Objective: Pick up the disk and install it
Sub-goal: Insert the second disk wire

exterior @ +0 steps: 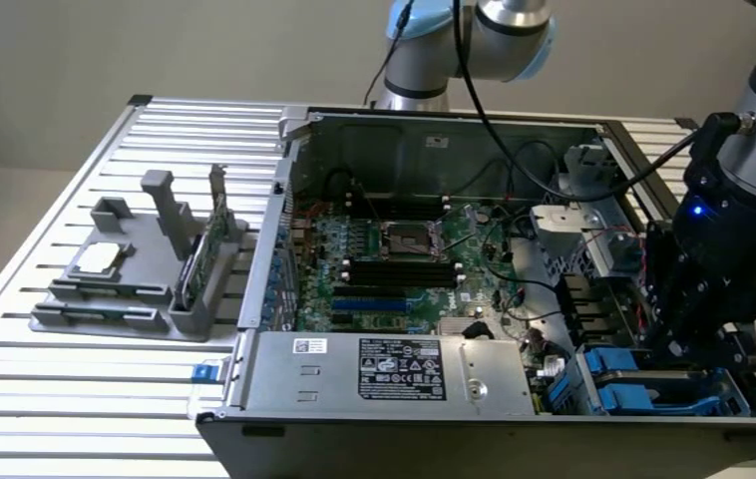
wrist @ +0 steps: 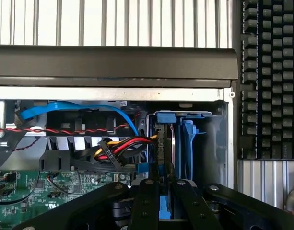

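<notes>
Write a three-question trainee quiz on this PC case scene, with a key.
1. True or false: the gripper is down inside the open computer case, at the drive bay.
2. Multiple choice: what colour is the carrier around the disk between the gripper's fingers? A) red B) blue C) yellow
3. Fill in: the grey holder with the square silver chip sits on the slatted table at the exterior view's ____ of the case.

Key: 1 true; 2 B; 3 left
</notes>
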`<state>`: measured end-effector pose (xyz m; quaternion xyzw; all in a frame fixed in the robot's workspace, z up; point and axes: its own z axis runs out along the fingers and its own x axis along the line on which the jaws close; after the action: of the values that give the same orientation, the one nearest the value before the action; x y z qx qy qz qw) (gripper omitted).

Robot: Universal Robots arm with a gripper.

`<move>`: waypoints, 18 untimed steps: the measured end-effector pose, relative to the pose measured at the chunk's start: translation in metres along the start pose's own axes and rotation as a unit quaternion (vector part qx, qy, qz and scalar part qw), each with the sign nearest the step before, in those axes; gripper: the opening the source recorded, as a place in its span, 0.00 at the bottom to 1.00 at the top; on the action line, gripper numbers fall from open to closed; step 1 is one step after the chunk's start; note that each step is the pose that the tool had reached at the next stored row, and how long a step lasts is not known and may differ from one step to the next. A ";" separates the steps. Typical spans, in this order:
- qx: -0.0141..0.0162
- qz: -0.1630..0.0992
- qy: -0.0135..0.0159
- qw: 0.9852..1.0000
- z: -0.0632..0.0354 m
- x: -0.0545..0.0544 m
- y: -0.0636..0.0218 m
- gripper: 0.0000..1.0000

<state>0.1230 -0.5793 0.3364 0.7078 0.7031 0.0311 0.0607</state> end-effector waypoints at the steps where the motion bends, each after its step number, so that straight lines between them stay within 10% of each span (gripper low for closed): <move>1: 0.000 0.000 0.000 1.000 0.0000 0.000 0.0000 0.16; 18: 0.000 0.000 0.002 1.000 0.0021 -0.002 -0.0003 0.16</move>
<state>0.1230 -0.5812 0.3343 0.7080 0.7030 0.0326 0.0589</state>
